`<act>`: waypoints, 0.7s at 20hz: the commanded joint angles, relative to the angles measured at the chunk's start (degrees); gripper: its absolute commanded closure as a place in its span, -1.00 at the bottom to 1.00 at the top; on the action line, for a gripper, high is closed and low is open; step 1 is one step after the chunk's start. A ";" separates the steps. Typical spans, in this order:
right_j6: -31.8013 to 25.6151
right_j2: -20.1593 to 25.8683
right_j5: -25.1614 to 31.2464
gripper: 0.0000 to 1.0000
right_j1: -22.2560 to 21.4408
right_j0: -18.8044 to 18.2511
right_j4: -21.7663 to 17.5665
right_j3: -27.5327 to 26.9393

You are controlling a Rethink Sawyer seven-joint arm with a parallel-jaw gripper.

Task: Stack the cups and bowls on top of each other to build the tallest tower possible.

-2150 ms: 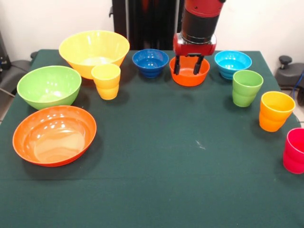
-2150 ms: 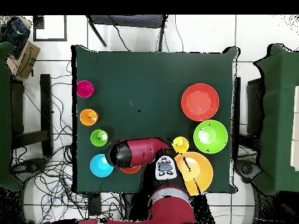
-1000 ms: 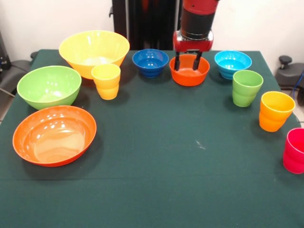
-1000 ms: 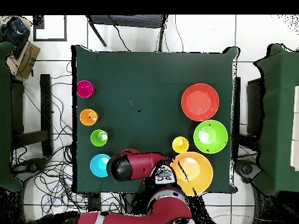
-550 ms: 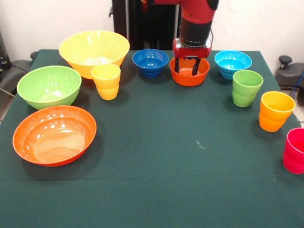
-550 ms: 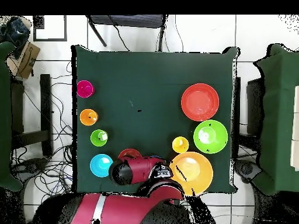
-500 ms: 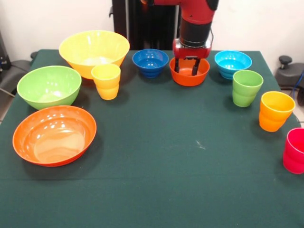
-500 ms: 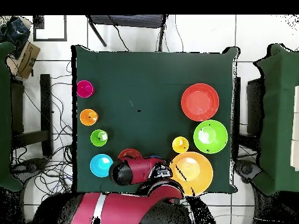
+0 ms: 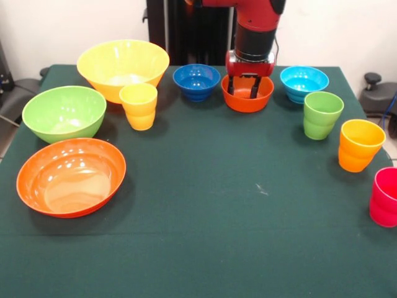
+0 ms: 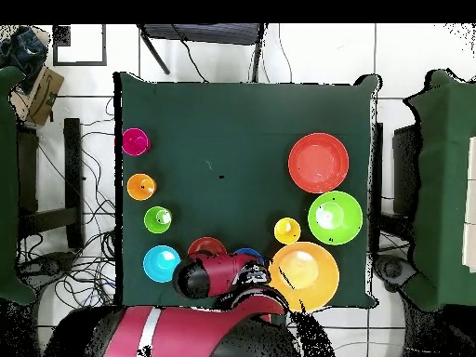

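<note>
over the small orange bowl (image 9: 247, 94) at the far edge of the desk (image 9: 205, 205), the tool (image 9: 244, 87) hangs with its two dark fingers parted, tips dipping inside the rim and gripping nothing. the bowl looks light, stiff and slick, glossy moulded plastic with a thin round lip; pinching that wall seems the surest hold. nothing is stacked yet; the large orange bowl (image 9: 71, 176) sits well apart.

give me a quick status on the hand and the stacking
Hand open, fingers down inside small orange bowl, nothing gripped. No tower yet, cups and bowls all separate. Dark blue bowl close alongside.
</note>
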 commanded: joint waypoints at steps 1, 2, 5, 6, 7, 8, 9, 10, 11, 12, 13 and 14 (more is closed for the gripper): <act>8.15 3.13 -2.86 -1.00 3.69 1.76 0.99 -3.42; 7.90 2.34 -2.63 -1.00 3.40 2.59 1.04 -4.41; 6.55 2.49 0.41 -1.00 3.06 2.75 1.49 -7.01; 6.23 2.74 0.80 -1.00 3.19 2.44 1.37 -7.27; 5.91 3.00 1.20 -1.00 3.32 2.14 1.25 -7.54; 5.58 3.00 1.32 -1.00 3.55 2.03 1.09 -8.09; 5.35 3.00 1.49 -1.00 3.82 1.97 1.04 -8.58; 5.14 3.01 1.46 -1.00 4.11 1.89 0.94 -9.02; 4.99 3.04 1.57 -1.00 4.33 1.82 0.93 -9.42; 4.84 3.07 1.67 -1.00 4.55 1.76 0.92 -9.82; 4.62 3.30 2.09 -1.00 4.66 1.53 0.96 -10.12; 4.35 3.36 2.42 -1.00 4.78 1.42 0.94 -10.61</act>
